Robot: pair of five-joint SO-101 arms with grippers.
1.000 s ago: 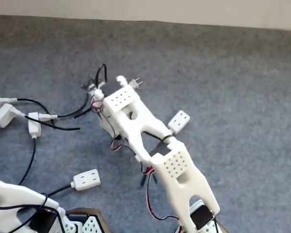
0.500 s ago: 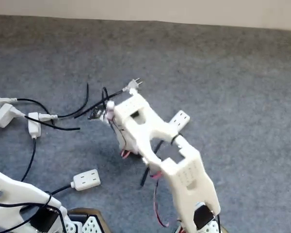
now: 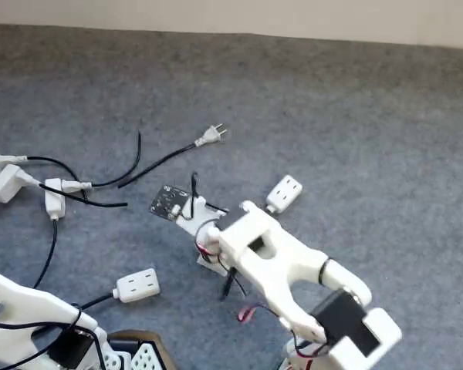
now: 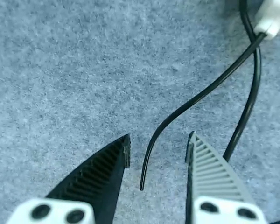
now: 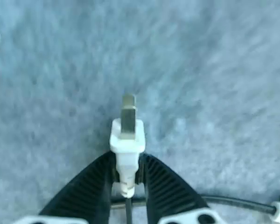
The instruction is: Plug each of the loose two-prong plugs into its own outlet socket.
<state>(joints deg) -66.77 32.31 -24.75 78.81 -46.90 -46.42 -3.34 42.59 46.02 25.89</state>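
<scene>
Held plug (image 5: 127,135), white 2-prong, clamped in my right gripper (image 5: 127,162) w/ prongs pointing away from it; loose plug (image 3: 210,136), white w/ black cord, lies flat, well apart from cube socket (image 3: 284,193) & corded socket (image 3: 136,284), both white, lying flat, nothing plugged in.

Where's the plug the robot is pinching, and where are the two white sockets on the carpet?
plug (image 5: 127,137), right wrist view, white body behind the prongs.
socket beside the arm (image 3: 284,193), high view, middle of its top face.
socket on a black cord (image 3: 136,285), high view, middle of its white block.
</scene>
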